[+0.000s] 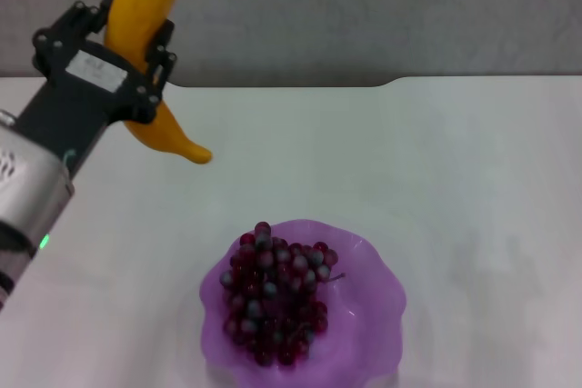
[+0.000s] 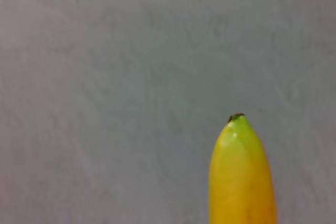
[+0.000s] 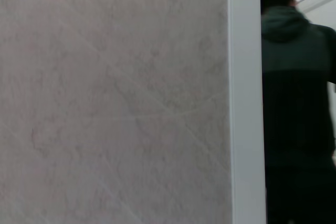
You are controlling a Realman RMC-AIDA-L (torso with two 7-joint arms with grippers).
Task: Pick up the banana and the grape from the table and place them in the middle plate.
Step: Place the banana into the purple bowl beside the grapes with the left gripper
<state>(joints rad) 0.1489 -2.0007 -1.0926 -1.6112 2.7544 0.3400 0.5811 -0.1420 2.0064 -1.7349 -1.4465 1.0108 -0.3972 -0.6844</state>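
While the black left gripper (image 1: 136, 47) holds the long curved yellow-orange banana (image 1: 145, 6) in the air above the far left part of the broad white table (image 1: 409, 152), the translucent purple plate with the wavy rim (image 1: 368, 315) lies nearer to the robot and to the right of the gripper. This is the relation on which the coming move depends, in my judgement: the banana must travel toward the robot and to the right, then go down into the plate. The fingers are closed on the middle of the banana, and its long axis stands almost upright, one end going up out of the head view and the other end curving down to the right below the gripper. For the shallow plate, I think this axis must be turned closer to flat.

The bunch of small dark red-purple grapes (image 1: 273, 293) already lies inside the plate, on its left half, so the free place is on the right half. The banana skin looks smooth and clean, with a small dark tip (image 2: 235, 116) seen in the left wrist view. The right gripper is not visible; its wrist camera shows only a grey wall (image 3: 105, 98) and a person in a dark hooded top (image 3: 296, 103).
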